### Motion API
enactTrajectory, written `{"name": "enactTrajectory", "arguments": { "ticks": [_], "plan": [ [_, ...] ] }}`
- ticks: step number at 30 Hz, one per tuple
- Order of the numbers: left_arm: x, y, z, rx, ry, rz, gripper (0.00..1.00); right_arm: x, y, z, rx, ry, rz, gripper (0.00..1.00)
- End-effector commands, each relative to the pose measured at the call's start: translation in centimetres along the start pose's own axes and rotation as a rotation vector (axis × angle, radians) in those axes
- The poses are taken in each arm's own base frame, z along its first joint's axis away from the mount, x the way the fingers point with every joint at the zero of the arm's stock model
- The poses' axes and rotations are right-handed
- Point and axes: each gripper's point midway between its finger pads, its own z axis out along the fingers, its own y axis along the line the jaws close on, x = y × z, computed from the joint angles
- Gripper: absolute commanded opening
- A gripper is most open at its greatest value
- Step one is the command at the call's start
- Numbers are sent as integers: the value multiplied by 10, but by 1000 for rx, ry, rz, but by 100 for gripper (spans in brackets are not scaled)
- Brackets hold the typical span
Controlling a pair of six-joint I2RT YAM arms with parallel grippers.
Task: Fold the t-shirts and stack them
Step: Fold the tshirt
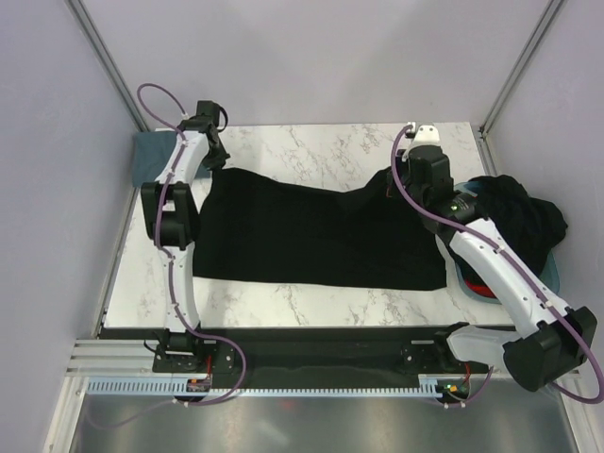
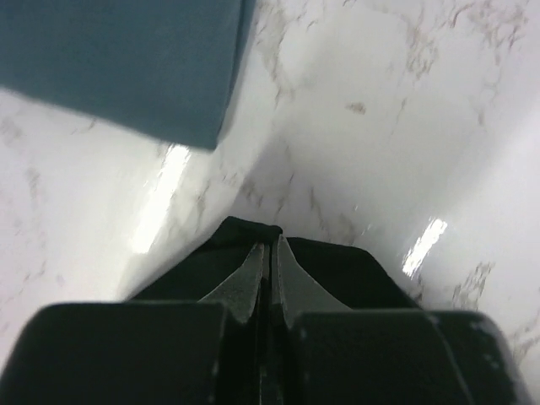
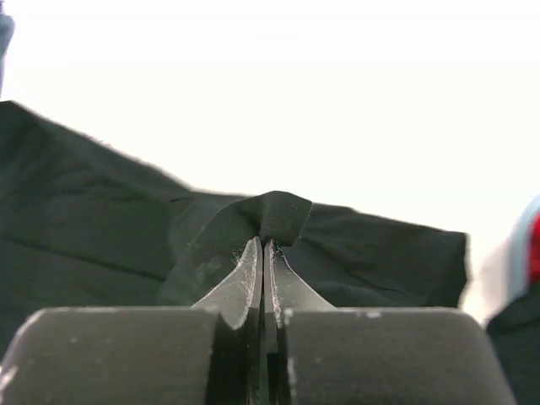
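Note:
A black t-shirt (image 1: 311, 231) lies spread across the marble table (image 1: 311, 151). My left gripper (image 1: 215, 162) is shut on its far left corner, and the cloth (image 2: 337, 261) shows around the closed tips (image 2: 272, 246) in the left wrist view. My right gripper (image 1: 396, 181) is shut on the far right edge, and a pinched fold of the black t-shirt (image 3: 283, 215) sticks up past the tips (image 3: 263, 243) in the right wrist view. A folded teal t-shirt (image 1: 151, 151) lies at the far left corner, also in the left wrist view (image 2: 126, 59).
A pile of dark and red clothes (image 1: 519, 222) lies in a blue-rimmed basket (image 1: 557, 274) at the table's right edge. Grey walls and metal posts close in the table on three sides.

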Motion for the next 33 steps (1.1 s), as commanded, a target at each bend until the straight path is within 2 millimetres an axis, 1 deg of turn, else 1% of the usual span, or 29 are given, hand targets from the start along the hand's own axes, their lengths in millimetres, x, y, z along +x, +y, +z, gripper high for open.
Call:
{"name": "enactTrajectory", "arguments": {
  "ticks": [1, 2, 3, 4, 5, 6, 7, 8, 9, 10, 11, 12, 13, 14, 18, 19, 21, 22, 23, 24, 25, 27, 28, 29, 30, 31, 32, 33],
  "plan": [
    [-11, 20, -52, -28, -58, 2, 2, -17, -21, -13, 80, -25, -65, 0],
    [-13, 24, -67, -30, -77, -2, 2, -14, -22, -15, 75, -22, -70, 0],
    [-10, 29, -70, -43, -75, -4, 2, -12, -20, -16, 65, -19, -69, 0],
    [1, 39, -69, -75, -59, 2, 2, -8, -21, -17, 62, -12, -70, 0],
    [-1, 43, -81, -78, -76, -11, 2, 1, -21, -17, 52, 6, -69, 0],
    [1, 47, -86, -86, -83, -14, 2, 6, -22, -17, 51, 14, -61, 0],
    [9, 56, -85, -113, -70, -9, 2, 12, -22, -17, 49, 23, -61, 0],
    [11, 59, -87, -118, -72, -12, 2, 21, -25, -17, 55, 40, -61, 0],
    [9, 61, -97, -115, -90, -14, 2, 25, -26, -18, 54, 47, -62, 0],
    [15, 67, -96, -135, -82, -8, 2, 29, -27, -18, 57, 50, -62, 0],
    [17, 69, -99, -138, -83, -5, 2, 36, -30, -19, 60, 61, -63, 0],
    [16, 71, -105, -135, -95, -7, 2, 40, -31, -19, 63, 67, -64, 0],
    [21, 77, -106, -153, -87, -1, 2, 42, -32, -20, 64, 69, -63, 0],
    [23, 79, -108, -156, -90, -3, 2, 48, -34, -21, 67, 77, -63, 0],
    [38, 89, -114, -169, -79, -4, 2, 59, -39, -24, 75, 86, -53, 0],
    [47, 92, -114, -167, -62, -2, 2, 61, -39, -25, 76, 87, -51, 0],
    [57, 95, -115, -163, -54, -19, 2, 65, -44, -30, 90, 85, -35, 0],
    [75, 101, -110, -173, -16, -15, 2, 67, -44, -32, 93, 87, -29, 0],
    [77, 103, -116, -160, -31, -30, 2, 69, -47, -36, 103, 85, -11, 0],
    [81, 103, -115, -153, -35, -33, 2, 75, -50, -40, 114, 102, -3, 0],
    [97, 110, -111, -167, -6, -28, 2, 78, -52, -42, 123, 110, 9, 0],
    [104, 118, -119, -175, -17, -49, 3, 95, -57, -50, 142, 148, 53, 0],
    [116, 127, -117, -201, -3, -53, 5, 102, -58, -53, 146, 166, 68, 0],
    [120, 131, -117, -206, 1, -65, 13, 113, -60, -56, 154, 187, 88, 15],
    [125, 139, -122, -210, -3, -86, 23, 123, -63, -61, 175, 213, 127, 35],
    [127, 140, -124, -195, -3, -102, 37, 130, -67, -63, 195, 224, 158, 57],
    [128, 140, -126, -179, -5, -121, 65, 138, -69, -67, 207, 232, 182, 84],
    [127, 140, -131, -156, -21, -134, 75, 138, -65, -68, 186, 233, 197, 88]
  ]
}}
